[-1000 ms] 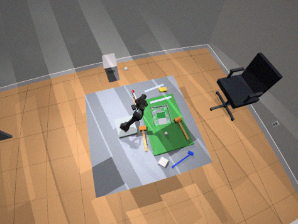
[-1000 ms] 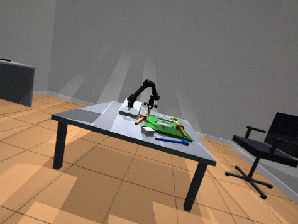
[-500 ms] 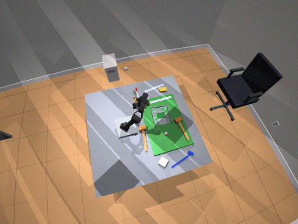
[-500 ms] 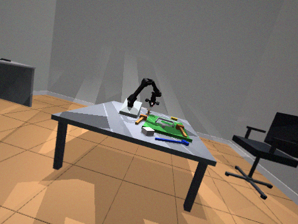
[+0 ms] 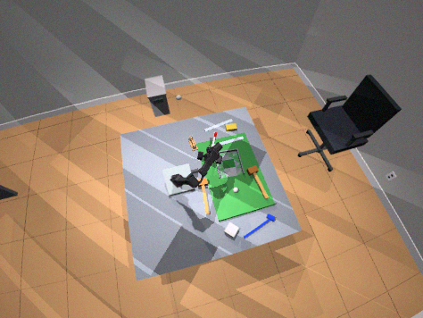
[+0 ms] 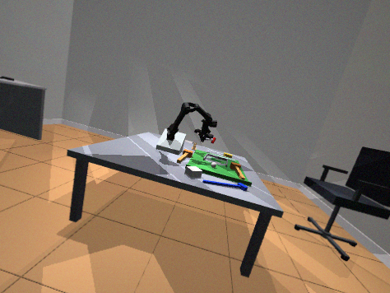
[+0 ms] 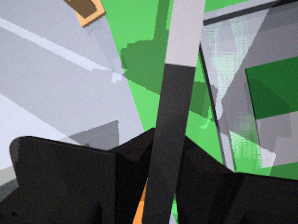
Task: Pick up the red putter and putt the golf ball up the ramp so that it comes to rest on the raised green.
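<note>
Against the left wall stands a dark cabinet (image 6: 20, 108). The grey table (image 6: 123, 154) fills the middle of the room, and on its far-left part the black arm (image 6: 187, 110) rises from a pale base block (image 6: 170, 141), arches over and comes down toward the green mat (image 5: 241, 201). An orange mallet (image 5: 204, 194) lies along the mat's left edge. The claw (image 6: 204, 136) hangs above the table, clenched on the dark grip of the red putter (image 6: 213, 140), whose red head sticks out to its right, lifted off the surface. From the wrist view the putter's shaft (image 7: 172, 115) runs up between the black fingers, dark low down and pale grey higher up. The white golf ball (image 5: 235, 189) rests on the mat, apart from the putter. Further right lies a second wooden mallet (image 5: 258, 179), and nearer lie a white block (image 5: 231, 230) and a blue mallet (image 5: 259, 225). A black office chair (image 6: 350, 189) stands on the floor at the far right.
</note>
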Tool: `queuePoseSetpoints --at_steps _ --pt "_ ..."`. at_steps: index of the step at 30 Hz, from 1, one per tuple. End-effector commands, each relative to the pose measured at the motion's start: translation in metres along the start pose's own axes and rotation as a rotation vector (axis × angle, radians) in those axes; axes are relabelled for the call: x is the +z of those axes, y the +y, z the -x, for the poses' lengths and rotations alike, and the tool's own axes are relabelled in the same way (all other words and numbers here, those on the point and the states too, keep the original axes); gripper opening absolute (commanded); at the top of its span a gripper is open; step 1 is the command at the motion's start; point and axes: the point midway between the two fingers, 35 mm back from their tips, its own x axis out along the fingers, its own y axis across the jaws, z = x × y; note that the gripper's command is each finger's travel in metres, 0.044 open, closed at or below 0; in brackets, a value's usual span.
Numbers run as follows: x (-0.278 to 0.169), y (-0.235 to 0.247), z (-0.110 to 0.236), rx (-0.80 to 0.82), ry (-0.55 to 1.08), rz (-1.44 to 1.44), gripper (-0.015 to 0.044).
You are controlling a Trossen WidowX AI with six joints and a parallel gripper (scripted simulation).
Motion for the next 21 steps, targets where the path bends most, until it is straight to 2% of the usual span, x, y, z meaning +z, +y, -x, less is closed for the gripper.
queuePoseSetpoints --at_steps 1,11,21 --pt "-0.026 -0.021 0.011 -0.022 0.004 -0.135 0.0000" --pt "-0.098 -0.059 0.031 -0.070 0.035 -0.450 0.0000" --pt "-0.177 -0.076 0.050 -0.127 0.080 -0.766 0.0000"
